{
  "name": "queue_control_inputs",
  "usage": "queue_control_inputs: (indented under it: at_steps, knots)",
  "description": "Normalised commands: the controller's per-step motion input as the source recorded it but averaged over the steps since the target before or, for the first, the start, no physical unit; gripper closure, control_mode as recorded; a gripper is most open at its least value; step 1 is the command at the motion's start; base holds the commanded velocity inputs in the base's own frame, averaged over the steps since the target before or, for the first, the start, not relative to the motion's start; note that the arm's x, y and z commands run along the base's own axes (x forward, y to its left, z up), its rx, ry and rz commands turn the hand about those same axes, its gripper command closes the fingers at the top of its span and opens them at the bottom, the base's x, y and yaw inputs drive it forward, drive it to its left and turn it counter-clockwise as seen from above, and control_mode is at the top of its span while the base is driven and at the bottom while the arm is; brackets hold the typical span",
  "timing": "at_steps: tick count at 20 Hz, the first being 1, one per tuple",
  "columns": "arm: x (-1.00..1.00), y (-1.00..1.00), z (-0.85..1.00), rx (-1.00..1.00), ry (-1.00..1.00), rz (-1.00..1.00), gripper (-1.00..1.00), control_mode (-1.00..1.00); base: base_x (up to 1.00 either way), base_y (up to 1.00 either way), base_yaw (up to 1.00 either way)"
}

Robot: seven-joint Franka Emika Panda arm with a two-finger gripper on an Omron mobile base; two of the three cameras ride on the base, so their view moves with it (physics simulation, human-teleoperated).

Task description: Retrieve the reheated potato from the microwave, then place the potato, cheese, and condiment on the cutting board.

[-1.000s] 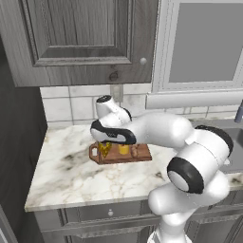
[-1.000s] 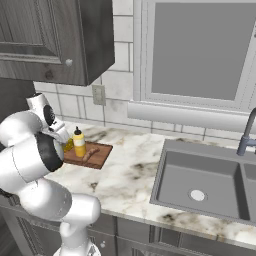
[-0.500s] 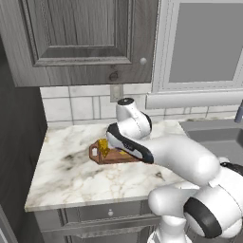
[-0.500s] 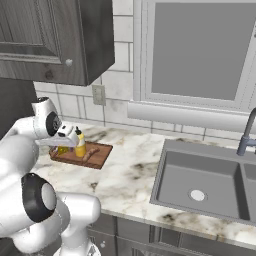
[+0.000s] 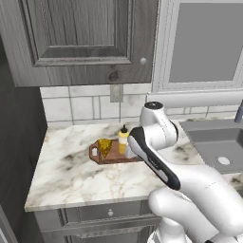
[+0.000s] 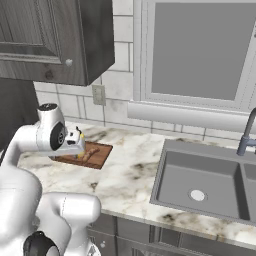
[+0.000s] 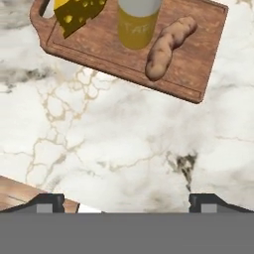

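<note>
The reddish-brown cutting board (image 7: 99, 42) lies on the marble counter, with all three foods on it. The yellow cheese (image 7: 79, 14) wedge sits at the handle end. Beside it stands the yellow condiment (image 7: 138, 24) bottle, and the tan potato (image 7: 167, 43) lies on the bottle's other side. In the left base view the board (image 5: 110, 155), cheese (image 5: 105, 147) and bottle (image 5: 123, 140) sit by the wall, with my arm across the board's right end. My gripper (image 7: 130, 202) hangs open above bare counter just off the board, with nothing between its fingers. The microwave is out of view.
A grey sink (image 6: 200, 182) with a faucet (image 6: 246, 136) is set into the counter to the right. Dark wall cabinets (image 5: 85, 40) hang above the board. The marble counter (image 5: 71, 182) ends at its left edge beside a dark gap.
My arm has swung round and the hand has drawn back off the board. The gripper stays open. The cheese, bottle and potato have not moved.
</note>
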Motion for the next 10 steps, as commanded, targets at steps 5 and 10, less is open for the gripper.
queue_control_inputs:
  at_steps: [5,10]
  knots:
    - [-0.59,-0.25,0.17,0.06,0.00,0.14,-1.00,-1.00,0.00,0.00,0.00]
    - [-0.51,-0.23,0.22,0.03,0.00,0.04,-1.00,-1.00,0.00,0.00,0.00]
